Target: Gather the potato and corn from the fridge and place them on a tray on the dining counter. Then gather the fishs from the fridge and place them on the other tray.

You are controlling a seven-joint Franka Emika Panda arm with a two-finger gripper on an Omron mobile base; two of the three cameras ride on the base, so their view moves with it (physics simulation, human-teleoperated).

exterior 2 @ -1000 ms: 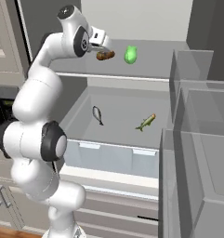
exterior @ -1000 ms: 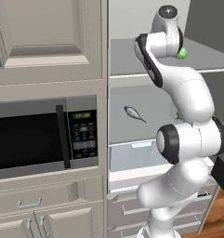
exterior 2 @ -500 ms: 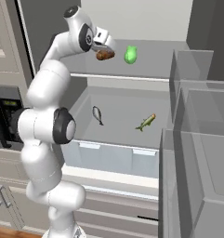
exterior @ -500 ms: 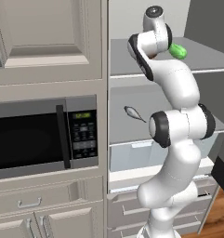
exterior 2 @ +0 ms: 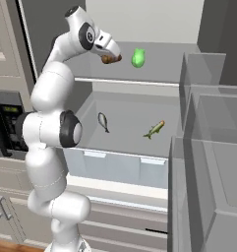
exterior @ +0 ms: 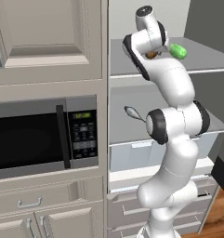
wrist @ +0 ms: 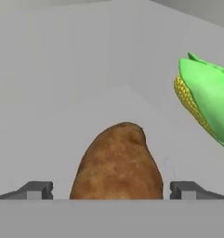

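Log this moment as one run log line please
phase: reaching for potato | end effector: open, straddling potato, not closed | corn: beside it on upper fridge shelf | fish: lower shelf

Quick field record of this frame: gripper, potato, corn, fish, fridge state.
gripper: open, fingertips either side of the potato, not closed on it
potato: on the upper fridge shelf, centred between the fingertips
corn: on the same shelf, beside the potato, apart from it, husk partly on
fish: two on the lower shelf, one dark, one olive-yellow, lying apart
fridge: door open, shelves in view
microwave: door shut, in the cabinet beside the fridge
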